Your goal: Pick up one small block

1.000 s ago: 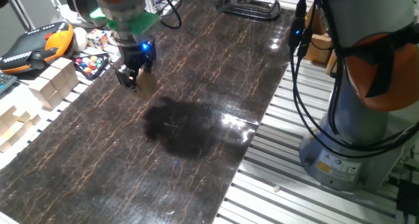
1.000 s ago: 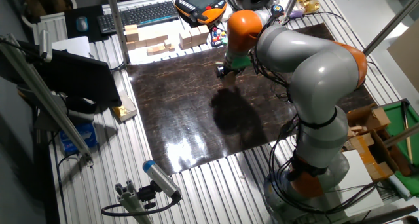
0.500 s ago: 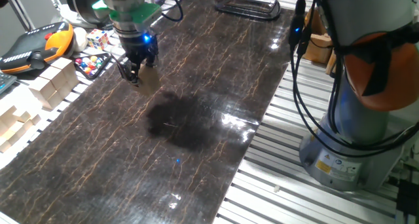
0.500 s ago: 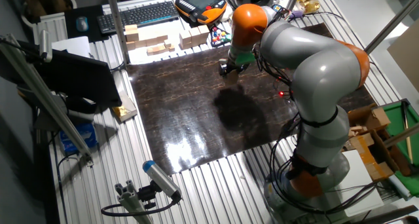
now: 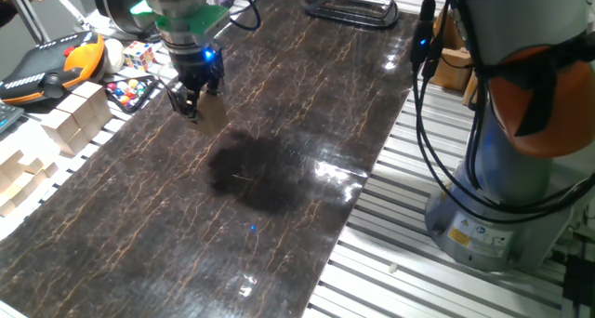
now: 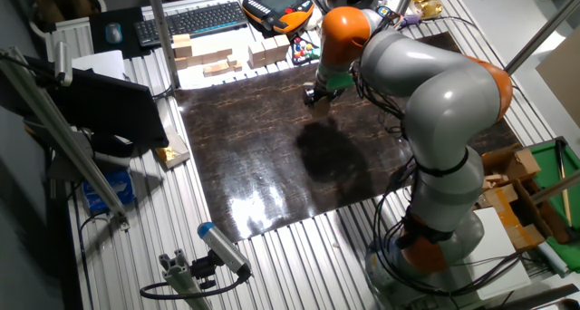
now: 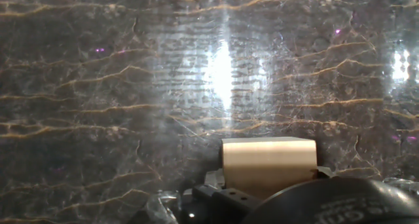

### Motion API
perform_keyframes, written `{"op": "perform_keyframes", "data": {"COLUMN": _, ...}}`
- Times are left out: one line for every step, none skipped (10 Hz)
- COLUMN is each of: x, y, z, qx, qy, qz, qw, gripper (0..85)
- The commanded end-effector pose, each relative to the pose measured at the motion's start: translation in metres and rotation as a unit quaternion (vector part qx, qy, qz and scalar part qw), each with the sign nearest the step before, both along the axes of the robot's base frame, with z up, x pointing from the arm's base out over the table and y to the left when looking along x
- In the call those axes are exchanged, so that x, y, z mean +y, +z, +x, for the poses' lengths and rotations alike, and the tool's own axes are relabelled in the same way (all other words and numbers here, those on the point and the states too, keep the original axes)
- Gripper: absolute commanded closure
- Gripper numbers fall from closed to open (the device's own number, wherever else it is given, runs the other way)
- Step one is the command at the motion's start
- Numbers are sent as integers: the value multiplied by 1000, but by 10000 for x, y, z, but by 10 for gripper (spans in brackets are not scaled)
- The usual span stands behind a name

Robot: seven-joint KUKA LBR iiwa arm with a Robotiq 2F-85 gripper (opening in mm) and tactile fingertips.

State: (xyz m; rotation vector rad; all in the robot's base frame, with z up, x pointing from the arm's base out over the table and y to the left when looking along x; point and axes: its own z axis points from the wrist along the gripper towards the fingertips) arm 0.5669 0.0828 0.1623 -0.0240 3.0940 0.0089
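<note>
The small block is a plain light-tan wooden cube held between my gripper's fingers, a little above the dark marble table. My gripper is shut on it near the table's far left edge. In the hand view the small block fills the lower middle of the frame, close under the hand, with the table surface behind it. In the other fixed view my gripper hangs over the table's far side; the block can just be made out there below the fingers.
Larger pale wooden blocks stand stacked off the table's left edge, with a Rubik's cube, a tray of coloured balls and an orange teach pendant behind them. A black clamp lies at the far end.
The gripper has risen slightly and shifted a little to the right with the block in it. Over the last half second it has hardly moved.
</note>
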Motion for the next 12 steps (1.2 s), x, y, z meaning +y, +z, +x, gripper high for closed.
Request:
{"op": "perform_keyframes", "data": {"x": 0, "y": 0, "z": 0, "qx": 3, "qy": 5, "qz": 0, "qw": 1000, "gripper": 843}}
{"op": "perform_keyframes", "data": {"x": -66, "y": 89, "z": 5, "qx": 8, "qy": 7, "qz": 1, "qw": 1000, "gripper": 843}}
{"op": "perform_keyframes", "data": {"x": -157, "y": 212, "z": 3, "qx": 4, "qy": 6, "qz": -2, "qw": 1000, "gripper": 843}}
{"op": "perform_keyframes", "data": {"x": -237, "y": 294, "z": -2, "qx": 1, "qy": 1, "qz": 1, "qw": 1000, "gripper": 843}}
{"op": "perform_keyframes", "data": {"x": -319, "y": 377, "z": -12, "qx": -1, "qy": -3, "qz": 0, "qw": 1000, "gripper": 843}}
{"op": "perform_keyframes", "data": {"x": -374, "y": 438, "z": -21, "qx": 0, "qy": -9, "qz": 2, "qw": 1000, "gripper": 843}}
{"op": "perform_keyframes", "data": {"x": -412, "y": 483, "z": -40, "qx": 0, "qy": -11, "qz": 0, "qw": 1000, "gripper": 843}}
{"op": "perform_keyframes", "data": {"x": -429, "y": 520, "z": -70, "qx": -3, "qy": -14, "qz": -6, "qw": 1000, "gripper": 843}}
{"op": "perform_keyframes", "data": {"x": -444, "y": 573, "z": -108, "qx": -4, "qy": -14, "qz": -8, "qw": 1000, "gripper": 843}}
{"op": "perform_keyframes", "data": {"x": -459, "y": 613, "z": -131, "qx": -3, "qy": -14, "qz": -5, "qw": 1000, "gripper": 843}}
{"op": "perform_keyframes", "data": {"x": -466, "y": 640, "z": -149, "qx": -2, "qy": -12, "qz": -5, "qw": 1000, "gripper": 843}}
{"op": "perform_keyframes", "data": {"x": -467, "y": 646, "z": -159, "qx": -3, "qy": -11, "qz": -6, "qw": 1000, "gripper": 843}}
